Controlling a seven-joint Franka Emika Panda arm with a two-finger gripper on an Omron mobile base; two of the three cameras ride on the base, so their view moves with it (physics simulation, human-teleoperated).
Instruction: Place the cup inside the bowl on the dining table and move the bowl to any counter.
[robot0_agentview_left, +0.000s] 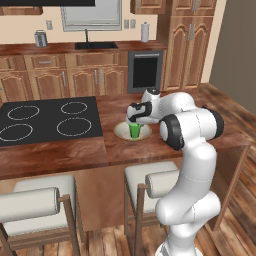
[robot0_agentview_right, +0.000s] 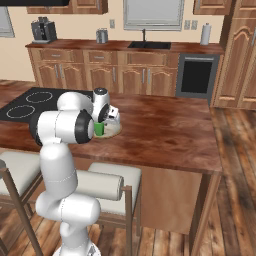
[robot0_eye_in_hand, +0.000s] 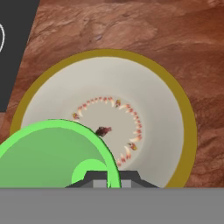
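Green cup (robot0_agentview_left: 134, 130) pinched at its rim by closed fingers (robot0_eye_in_hand: 99, 180), upright over cream bowl (robot0_eye_in_hand: 144, 92), wooden dining table (robot0_agentview_left: 120, 150)

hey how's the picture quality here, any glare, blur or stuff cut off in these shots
Left base view: flat, even rendered light, soft glossy sheen on the dining table. Right base view: slightly soft, the arm hides part of the bowl. Hand view: the cup is cropped at the lower left; the bowl's rim reads sharp.

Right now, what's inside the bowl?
The green cup, pinched at its rim by the gripper, sits over the bowl. The cup hides the bowl floor beneath it.
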